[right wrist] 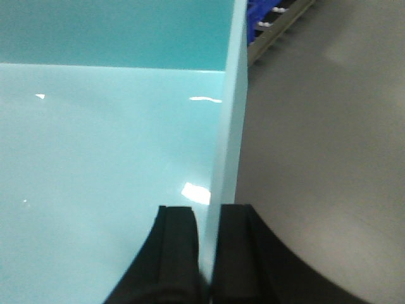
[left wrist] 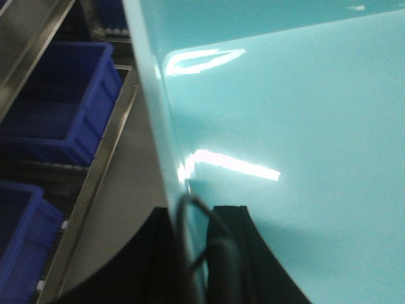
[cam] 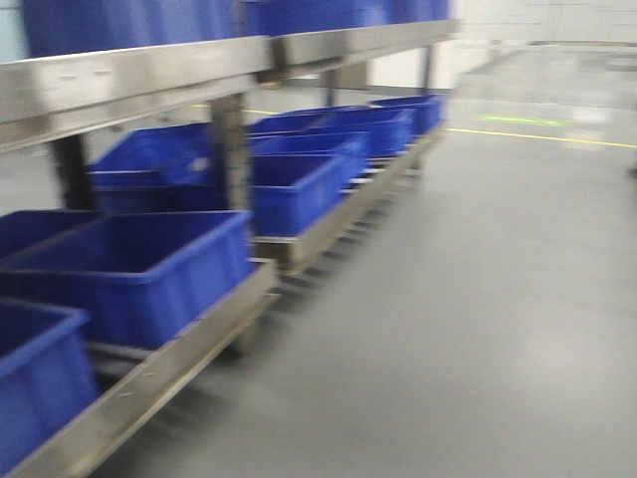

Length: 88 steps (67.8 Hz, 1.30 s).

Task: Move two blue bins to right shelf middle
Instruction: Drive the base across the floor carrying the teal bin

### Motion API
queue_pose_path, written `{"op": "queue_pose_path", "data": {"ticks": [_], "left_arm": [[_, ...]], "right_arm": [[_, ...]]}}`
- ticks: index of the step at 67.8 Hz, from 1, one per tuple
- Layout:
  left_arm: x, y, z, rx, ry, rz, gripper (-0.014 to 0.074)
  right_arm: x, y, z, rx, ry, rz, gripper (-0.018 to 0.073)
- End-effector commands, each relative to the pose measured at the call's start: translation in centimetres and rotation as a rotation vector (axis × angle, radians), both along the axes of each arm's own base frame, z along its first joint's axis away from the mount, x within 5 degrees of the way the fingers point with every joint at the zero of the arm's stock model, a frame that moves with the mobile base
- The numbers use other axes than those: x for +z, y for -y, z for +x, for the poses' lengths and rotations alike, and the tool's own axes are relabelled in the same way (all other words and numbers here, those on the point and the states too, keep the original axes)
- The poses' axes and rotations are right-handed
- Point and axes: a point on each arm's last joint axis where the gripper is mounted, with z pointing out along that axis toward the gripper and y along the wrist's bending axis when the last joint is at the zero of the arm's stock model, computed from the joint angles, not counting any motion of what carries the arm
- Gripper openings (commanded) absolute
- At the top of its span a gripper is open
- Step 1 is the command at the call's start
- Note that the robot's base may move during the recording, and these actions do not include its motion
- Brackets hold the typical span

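Front view, blurred: steel rack (cam: 129, 75) along the left, with dark blue tubs (cam: 149, 269) in a row on its lowest level and more above; grey floor (cam: 478, 319) to the right. Left wrist view: left tool (left wrist: 195, 212) pinches a side wall of the pale blue bin (left wrist: 285, 114), one black finger inside and one outside; rack and tubs lie off to the side. Right wrist view: right tool (right wrist: 205, 212) is pressed onto another wall of the bin, which is off the rack, with floor beyond.

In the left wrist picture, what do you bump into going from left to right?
Dark blue plastic tub → shiny steel rack rail → strip of grey floor → pale sky-blue plastic bin, its wall pinched by the black left hand.
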Motion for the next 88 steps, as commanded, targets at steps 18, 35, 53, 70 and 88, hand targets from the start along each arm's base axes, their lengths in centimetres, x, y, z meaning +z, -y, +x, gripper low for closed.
{"op": "queue_pose_path", "data": {"ticks": [18, 35, 53, 70, 88], "left_arm": [[0.91, 0.78, -0.77, -0.064, 0.034, -0.067, -0.0111], [0.91, 0.78, -0.77, -0.064, 0.034, -0.067, -0.0111], [0.91, 0.78, -0.77, -0.064, 0.034, -0.067, -0.0111], [0.91, 0.78, -0.77, -0.064, 0.034, -0.067, -0.0111], [0.91, 0.78, -0.77, -0.064, 0.034, -0.067, -0.0111]], "right_arm": [[1.25, -0.29, -0.29, 0.022, 0.083, 0.055, -0.0153], [1.25, -0.29, -0.29, 0.022, 0.083, 0.055, -0.0153], [1.25, -0.29, -0.29, 0.022, 0.083, 0.055, -0.0153], [1.25, -0.29, -0.29, 0.022, 0.083, 0.055, -0.0153], [1.25, -0.29, -0.29, 0.022, 0.083, 0.055, -0.0153]]}}
